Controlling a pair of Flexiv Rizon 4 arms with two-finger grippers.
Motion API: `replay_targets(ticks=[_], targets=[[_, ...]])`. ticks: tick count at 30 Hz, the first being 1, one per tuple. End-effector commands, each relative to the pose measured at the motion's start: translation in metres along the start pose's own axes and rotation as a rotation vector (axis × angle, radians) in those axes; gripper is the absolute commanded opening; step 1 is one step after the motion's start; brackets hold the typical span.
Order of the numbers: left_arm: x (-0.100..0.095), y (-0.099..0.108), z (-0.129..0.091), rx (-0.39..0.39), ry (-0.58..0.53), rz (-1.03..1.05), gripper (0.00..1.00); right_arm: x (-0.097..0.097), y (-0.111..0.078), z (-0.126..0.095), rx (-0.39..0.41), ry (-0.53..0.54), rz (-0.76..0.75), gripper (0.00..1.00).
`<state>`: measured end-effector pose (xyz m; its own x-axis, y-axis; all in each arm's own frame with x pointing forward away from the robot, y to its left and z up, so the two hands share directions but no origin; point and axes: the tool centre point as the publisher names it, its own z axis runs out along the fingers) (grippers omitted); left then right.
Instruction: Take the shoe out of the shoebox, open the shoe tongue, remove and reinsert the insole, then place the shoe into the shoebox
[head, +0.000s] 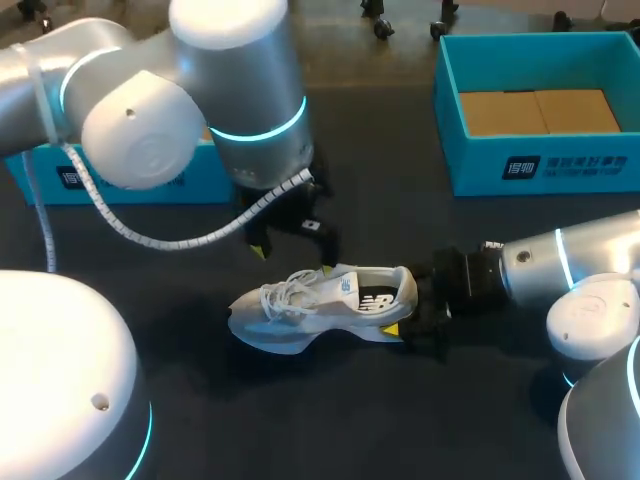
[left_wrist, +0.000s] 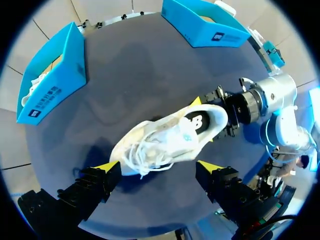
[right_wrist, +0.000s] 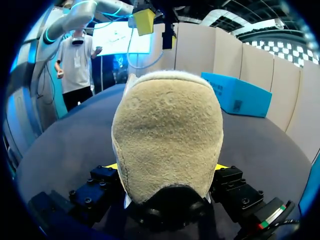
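Observation:
A white sneaker (head: 330, 298) lies on the dark table, toe pointing left and heel pointing right. My right gripper (head: 408, 305) is shut on its heel, one finger on each side. In the right wrist view the tan heel lining (right_wrist: 167, 130) fills the space between the fingers. My left gripper (left_wrist: 157, 167) hangs open just above the laces (left_wrist: 150, 150) without touching the shoe (left_wrist: 172, 136). From overhead, the left gripper (head: 290, 240) is just behind the shoe's middle. The teal shoebox (head: 540, 165) stands open at the back right.
A second teal box part (head: 200, 175) sits at the back left, mostly hidden behind my left arm; the left wrist view shows another white shoe inside it (left_wrist: 50, 75). The table surface (head: 400, 420) in front of the shoe is bare dark cloth.

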<state>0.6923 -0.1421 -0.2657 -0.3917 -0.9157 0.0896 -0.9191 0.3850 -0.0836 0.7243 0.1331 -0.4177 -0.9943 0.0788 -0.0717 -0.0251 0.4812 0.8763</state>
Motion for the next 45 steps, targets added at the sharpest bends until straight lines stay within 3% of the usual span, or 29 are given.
replay_targets(ticks=[1,8,22,37,45], targets=[[0.018,-0.004,0.011,0.003,-0.028,-0.003,1.0,0.0,0.001,0.001,0.005,-0.001,0.0,0.0],[0.044,-0.005,0.031,0.003,-0.021,-0.046,1.0,0.0,0.001,0.001,0.005,-0.001,0.0,0.0],[0.058,-0.019,0.062,-0.008,-0.057,-0.167,1.0,0.0,0.001,0.001,0.005,-0.001,0.0,0.0],[0.042,-0.033,0.084,-0.005,-0.154,-0.225,1.0,0.0,0.001,0.001,0.005,-0.001,0.0,0.0],[0.038,-0.03,0.094,-0.022,-0.207,-0.235,1.0,0.0,0.001,0.001,0.005,-0.001,0.0,0.0]])
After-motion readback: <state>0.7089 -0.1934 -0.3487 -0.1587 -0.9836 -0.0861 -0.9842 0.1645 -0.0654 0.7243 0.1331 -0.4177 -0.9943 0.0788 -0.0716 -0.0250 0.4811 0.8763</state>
